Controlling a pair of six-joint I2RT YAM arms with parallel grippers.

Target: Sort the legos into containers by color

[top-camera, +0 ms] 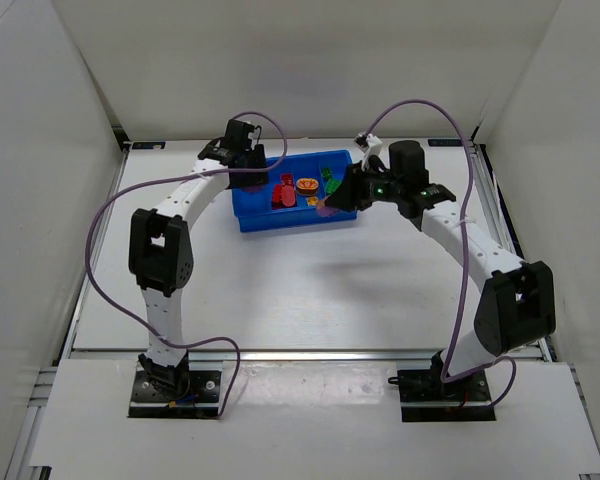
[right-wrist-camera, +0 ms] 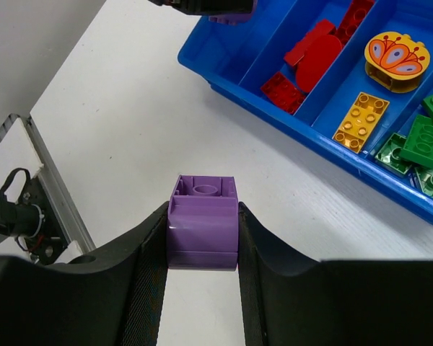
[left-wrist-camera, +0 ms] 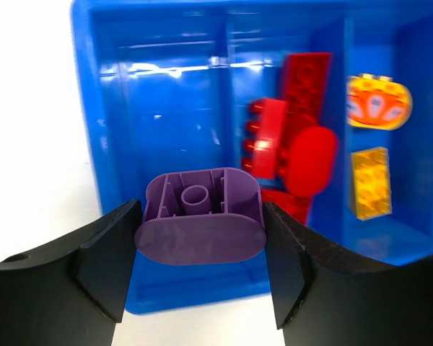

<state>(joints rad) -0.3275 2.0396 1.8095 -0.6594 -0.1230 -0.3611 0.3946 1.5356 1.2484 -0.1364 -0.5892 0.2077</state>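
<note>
My left gripper (left-wrist-camera: 200, 249) is shut on a purple oval lego (left-wrist-camera: 200, 216), held over the blue tray's (left-wrist-camera: 94, 108) empty leftmost compartment. My right gripper (right-wrist-camera: 202, 249) is shut on a purple square lego (right-wrist-camera: 202, 223), held above the white table just beside the tray (right-wrist-camera: 289, 122). The neighbouring compartments hold red legos (left-wrist-camera: 296, 130), yellow and orange legos (left-wrist-camera: 369, 180) and green legos (right-wrist-camera: 426, 140). In the top view the left gripper (top-camera: 250, 175) is at the tray's (top-camera: 280, 222) left end and the right gripper (top-camera: 332, 203) at its right front.
White walls enclose the table on three sides. A metal rail and cables (right-wrist-camera: 29, 209) run along the table's edge in the right wrist view. Purple cables (top-camera: 110, 215) loop off both arms.
</note>
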